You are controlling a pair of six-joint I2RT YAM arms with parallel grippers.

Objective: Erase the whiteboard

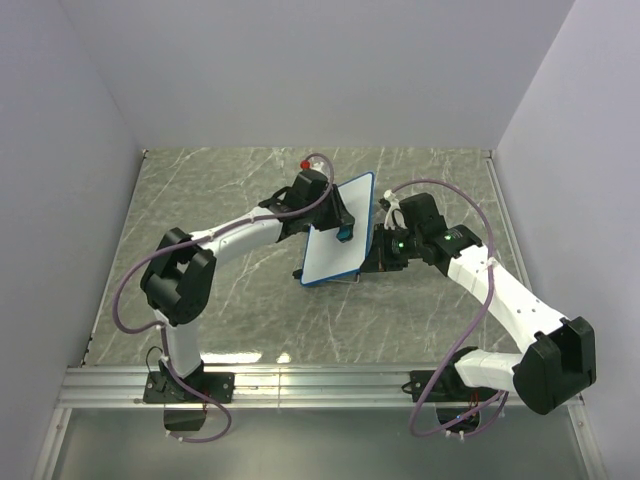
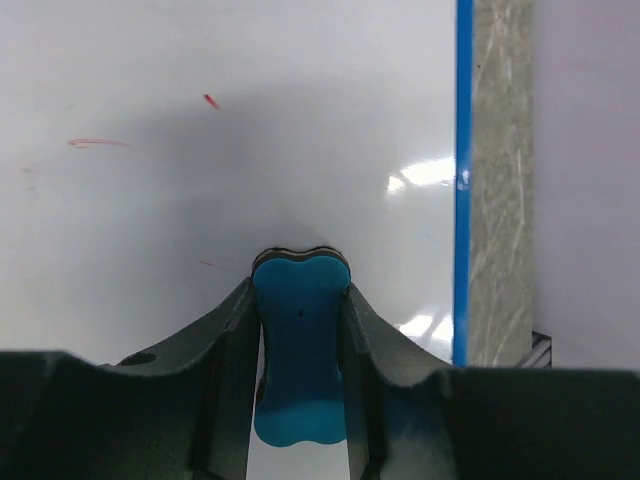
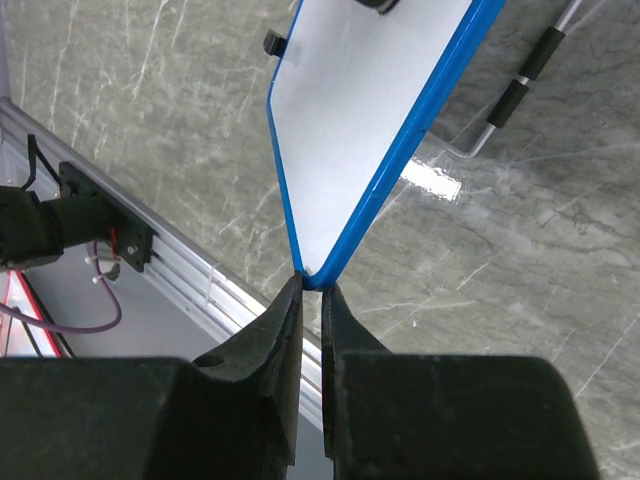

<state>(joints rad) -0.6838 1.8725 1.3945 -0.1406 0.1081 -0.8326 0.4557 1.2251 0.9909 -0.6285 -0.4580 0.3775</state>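
Observation:
The whiteboard [image 1: 337,232], white with a thin blue frame, is held tilted above the table in the middle of the top view. My right gripper [image 3: 311,283] is shut on its blue corner [image 3: 312,276]. My left gripper [image 2: 300,290] is shut on a small blue eraser [image 2: 300,350], its dark felt end pressed against the board's white face [image 2: 250,150]. Faint red marks [image 2: 95,143] and a small red fleck [image 2: 211,101] remain on the board. The eraser shows on the board in the top view [image 1: 344,234].
A small red thing shows beside the left wrist. A metal wire stand with black sleeves [image 3: 520,85] lies on the marble table under the board. An aluminium rail [image 1: 320,385] runs along the table's near edge. Grey walls enclose the table.

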